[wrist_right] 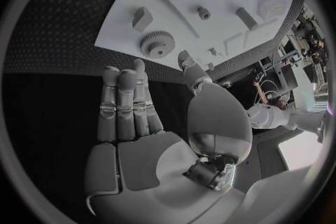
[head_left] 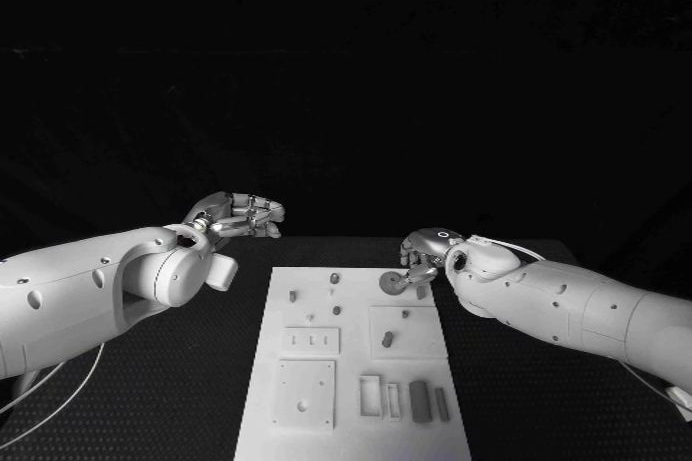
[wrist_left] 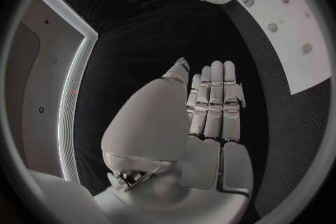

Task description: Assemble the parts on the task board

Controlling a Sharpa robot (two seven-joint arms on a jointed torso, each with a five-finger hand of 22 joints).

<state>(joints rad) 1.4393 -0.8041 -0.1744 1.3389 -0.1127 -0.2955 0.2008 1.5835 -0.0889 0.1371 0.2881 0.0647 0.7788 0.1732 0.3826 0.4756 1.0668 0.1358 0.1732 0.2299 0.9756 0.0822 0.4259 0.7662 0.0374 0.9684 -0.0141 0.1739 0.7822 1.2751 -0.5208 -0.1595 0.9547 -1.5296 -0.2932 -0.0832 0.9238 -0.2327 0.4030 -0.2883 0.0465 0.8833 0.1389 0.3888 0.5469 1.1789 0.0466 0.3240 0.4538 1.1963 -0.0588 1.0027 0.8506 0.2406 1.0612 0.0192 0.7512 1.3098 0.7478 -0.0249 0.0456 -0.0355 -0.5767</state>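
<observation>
Right hand [wrist_right: 150, 140] hovers empty, fingers straight, just short of the gear [head_left: 391, 282] lying flat at the board's [head_left: 353, 401] far right corner, while the left hand [head_left: 238, 217], also empty, sits well off.

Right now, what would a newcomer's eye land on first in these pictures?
The long white task board down the middle of the black table, dotted with small parts. Next, the right hand at the board's far right corner, fingers extended beside a gear that lies on the board, not holding it. The left hand hangs empty off the board's far left.
</observation>
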